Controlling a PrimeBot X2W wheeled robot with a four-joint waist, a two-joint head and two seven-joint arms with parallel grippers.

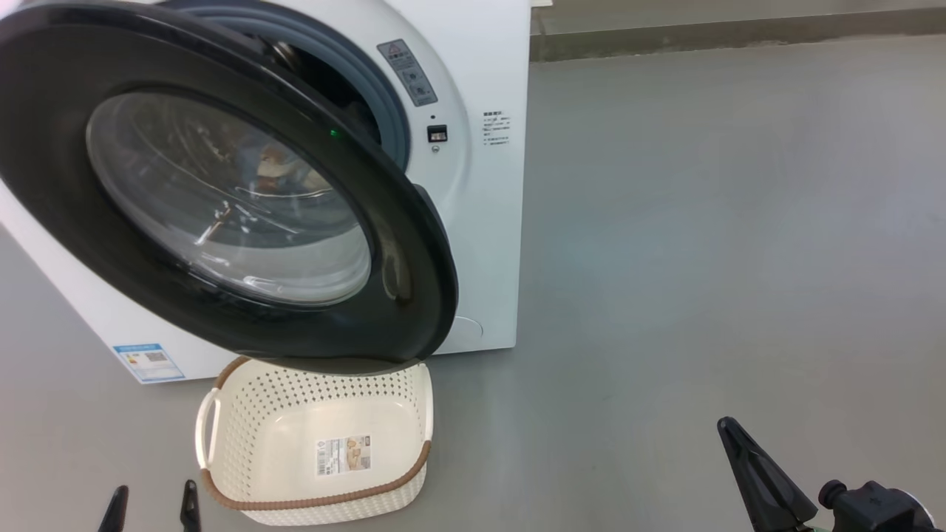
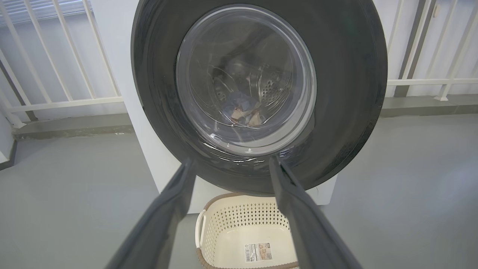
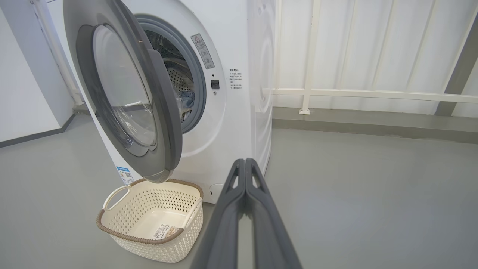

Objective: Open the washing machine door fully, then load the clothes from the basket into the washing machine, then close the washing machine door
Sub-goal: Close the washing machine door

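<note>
LAUNDRY CORNER: The washing machine door (image 1: 229,199) stands ajar, its glossy black rim swung out from the white washing machine (image 1: 488,222). Its lower edge hangs over the far rim of the cream basket (image 1: 318,504) on the floor; whether door and basket touch cannot be told. A crescent of grey gasket (image 1: 392,111) shows past the door's free edge. The clothes (image 2: 242,110), light blue with orange-brown print, lie low in the perforated steel drum (image 2: 270,87), seen through the glass bowl. The basket sits just in front of the machine, its paper label (image 1: 344,453) bare on the bottom. The left gripper (image 2: 231,164) is spread wide, its two dark fingers framing the door's lower rim in the left wrist view and well short of it. In the head view its tips show beside the basket's near left corner. The right gripper (image 3: 244,162), fingers pressed together on nothing, sits low at the robot's right, pointing toward the machine's right front corner. A broad stretch of grey floor (image 1: 702,258) lies open to the right of machine and basket, bounded behind by a low kerb (image 3: 373,127) and a white railing (image 3: 354,93).
</note>
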